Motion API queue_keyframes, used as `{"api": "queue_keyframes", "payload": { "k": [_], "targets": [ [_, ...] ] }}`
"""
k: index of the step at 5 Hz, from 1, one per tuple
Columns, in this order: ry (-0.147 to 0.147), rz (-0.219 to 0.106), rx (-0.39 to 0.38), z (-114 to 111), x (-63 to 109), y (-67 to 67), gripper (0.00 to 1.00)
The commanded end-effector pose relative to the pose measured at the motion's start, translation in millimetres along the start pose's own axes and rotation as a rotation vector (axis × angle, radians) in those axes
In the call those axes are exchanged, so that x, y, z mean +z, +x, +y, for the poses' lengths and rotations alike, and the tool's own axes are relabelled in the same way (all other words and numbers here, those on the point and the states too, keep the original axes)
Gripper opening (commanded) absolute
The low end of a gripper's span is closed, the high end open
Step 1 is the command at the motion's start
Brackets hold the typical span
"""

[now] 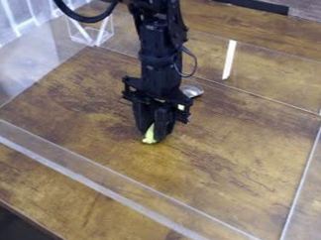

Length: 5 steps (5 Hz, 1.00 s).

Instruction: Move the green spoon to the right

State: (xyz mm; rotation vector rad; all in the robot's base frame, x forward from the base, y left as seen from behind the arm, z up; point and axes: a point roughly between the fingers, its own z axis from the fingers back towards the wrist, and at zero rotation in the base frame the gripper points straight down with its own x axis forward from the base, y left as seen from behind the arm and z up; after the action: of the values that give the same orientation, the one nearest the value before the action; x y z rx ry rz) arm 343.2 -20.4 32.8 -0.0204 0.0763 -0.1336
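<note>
The green spoon [149, 137] lies on the wooden table [244, 164]. Only the lower tip of its yellow-green handle shows below the fingers, and its silver bowl [191, 93] peeks out to the right of the arm. My black gripper [156, 126] points straight down at the table surface, its fingers drawn together around the handle. The middle of the handle is hidden behind the fingers.
A low clear acrylic wall [72, 173] runs along the front and left of the work area, and another stands at the right edge [311, 176]. A clear plastic stand [87, 33] sits at the back left.
</note>
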Motion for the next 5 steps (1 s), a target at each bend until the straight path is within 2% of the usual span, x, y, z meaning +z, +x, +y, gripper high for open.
{"api": "queue_keyframes", "payload": {
  "k": [1, 2, 4, 5],
  "targets": [
    [0.005, -0.063, -0.035, -13, 15.6, 13.5, 0.00],
    [0.002, -0.070, -0.037, -15, 16.0, 19.3, 0.00],
    [0.002, -0.073, -0.152, -17, 13.7, 20.3, 0.00],
    [-0.002, -0.079, -0.117, -21, 17.4, 26.6, 0.00]
  ]
}}
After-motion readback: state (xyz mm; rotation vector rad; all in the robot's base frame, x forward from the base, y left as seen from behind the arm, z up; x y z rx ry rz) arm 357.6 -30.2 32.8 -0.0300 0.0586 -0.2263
